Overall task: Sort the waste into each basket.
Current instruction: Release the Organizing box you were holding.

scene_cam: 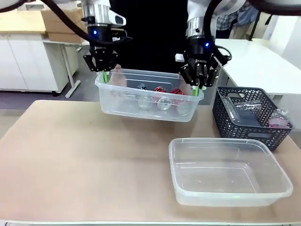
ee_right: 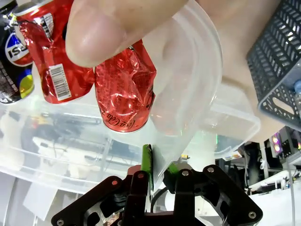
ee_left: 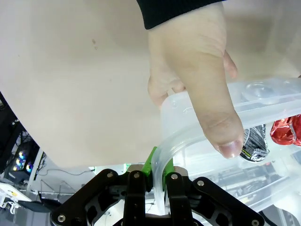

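A clear tub (scene_cam: 148, 99) loaded with waste hangs above the far side of the worktop (scene_cam: 84, 155), carried at both short ends. The left gripper (scene_cam: 104, 75) is closed on the rim at the tub's 9 o'clock end, and the left wrist view shows the rolled edge clamped between its green pads (ee_left: 151, 162). The right gripper (scene_cam: 197, 89) is clamped in the same way on the rim at the 3 o'clock end. The person's hands grip the same two ends from the far side: one hand (ee_left: 197, 80) has its thumb pressed over the rim just above the left gripper, and a thumb (ee_right: 108, 23) lies over the rim above the right gripper. Inside the tub lie crushed red cans (ee_right: 124, 89) and a dark can (ee_right: 11, 61). The tub's long axis runs from 9 to 3 o'clock, level between the two grippers. A second, empty clear tub (scene_cam: 230, 172) rests on the worktop at about 5 o'clock from the held one, nearer the right arm, and a dark lattice basket (scene_cam: 251, 117) stands just beyond it at 3 o'clock. Since the load spans both grippers, any move probably needs the two arms to travel together and keep the tub level.
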Controlling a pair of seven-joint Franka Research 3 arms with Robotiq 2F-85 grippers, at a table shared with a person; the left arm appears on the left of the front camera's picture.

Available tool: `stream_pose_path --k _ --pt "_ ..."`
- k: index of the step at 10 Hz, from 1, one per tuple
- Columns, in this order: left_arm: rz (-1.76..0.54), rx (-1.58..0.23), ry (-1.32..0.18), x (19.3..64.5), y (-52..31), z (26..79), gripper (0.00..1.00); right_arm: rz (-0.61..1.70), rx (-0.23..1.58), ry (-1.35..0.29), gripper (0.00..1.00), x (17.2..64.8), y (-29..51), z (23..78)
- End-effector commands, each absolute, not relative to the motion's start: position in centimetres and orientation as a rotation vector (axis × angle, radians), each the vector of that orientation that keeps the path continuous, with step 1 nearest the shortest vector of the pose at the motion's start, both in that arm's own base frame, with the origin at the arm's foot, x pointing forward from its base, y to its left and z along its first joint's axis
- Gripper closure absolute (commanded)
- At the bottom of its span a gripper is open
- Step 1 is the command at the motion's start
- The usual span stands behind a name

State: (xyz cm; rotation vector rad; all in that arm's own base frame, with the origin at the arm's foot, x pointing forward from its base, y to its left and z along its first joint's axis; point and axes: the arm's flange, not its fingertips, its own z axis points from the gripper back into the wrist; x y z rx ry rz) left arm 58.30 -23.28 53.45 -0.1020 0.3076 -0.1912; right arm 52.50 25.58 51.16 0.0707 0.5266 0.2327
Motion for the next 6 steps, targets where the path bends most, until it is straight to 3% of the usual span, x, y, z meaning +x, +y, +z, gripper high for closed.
stream_pose_path --k 1,6 --pt "-0.193 -0.121 0.273 57.58 -22.94 53.14 0.95 0.238 0.074 0.509 0.94 51.79 25.91 50.79" --pt "-0.193 -0.121 0.273 57.58 -22.94 53.14 0.95 0.238 0.074 0.509 0.94 51.79 25.91 50.79"
